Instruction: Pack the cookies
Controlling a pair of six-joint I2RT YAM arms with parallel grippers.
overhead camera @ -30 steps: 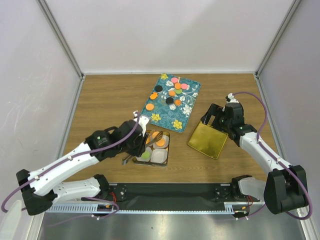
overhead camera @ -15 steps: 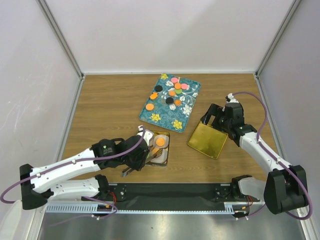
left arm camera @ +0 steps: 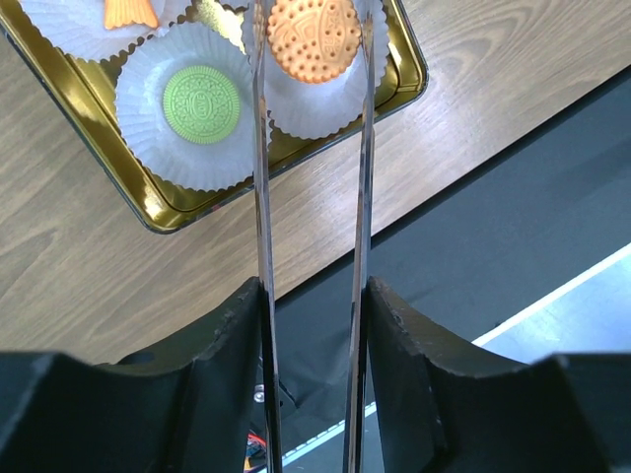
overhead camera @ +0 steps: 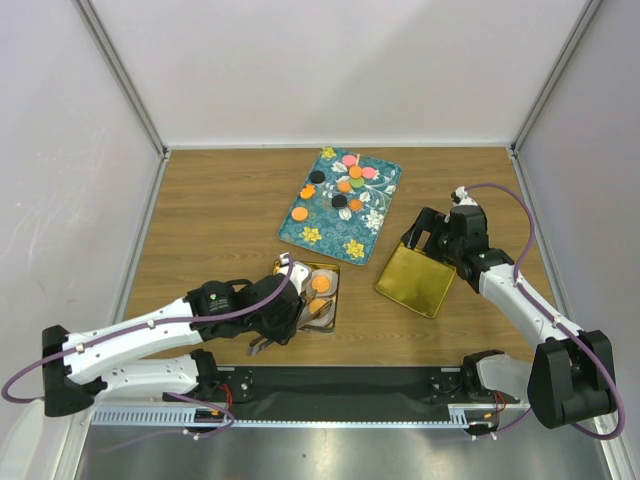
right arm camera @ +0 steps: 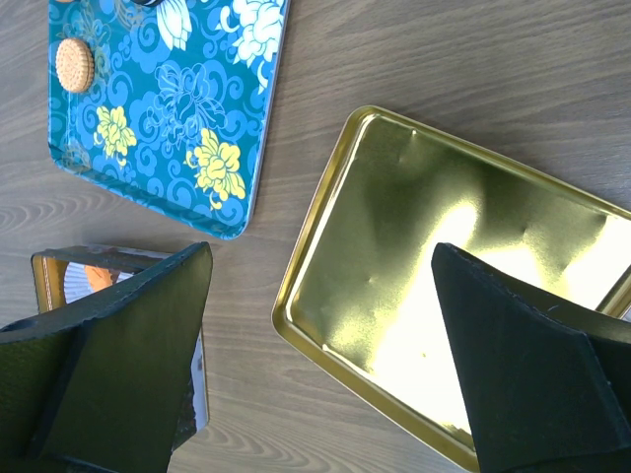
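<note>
Wood table [overhead camera: 220, 200]: most cookies [overhead camera: 345, 185] on tray [overhead camera: 300, 225], far middle; orange one [left arm camera: 314, 39] in a tin [left arm camera: 138, 192] cup [left arm camera: 296, 113] by near edge. We see left gripper [left arm camera: 314, 296] clamping tongs [left arm camera: 262, 197] straddling it, right gripper [right arm camera: 320, 261] gaping over lid [right arm camera: 414, 197]. Risk: tongs pinching on lift would drag cookie or cup out.

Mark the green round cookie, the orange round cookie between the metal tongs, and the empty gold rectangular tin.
green round cookie [left arm camera: 202, 103]: left wrist view, centre of its embossed face.
orange round cookie [left arm camera: 314, 39]: left wrist view, middle of its top face.
empty gold rectangular tin [right arm camera: 434, 227]: right wrist view, bare inner floor.
</note>
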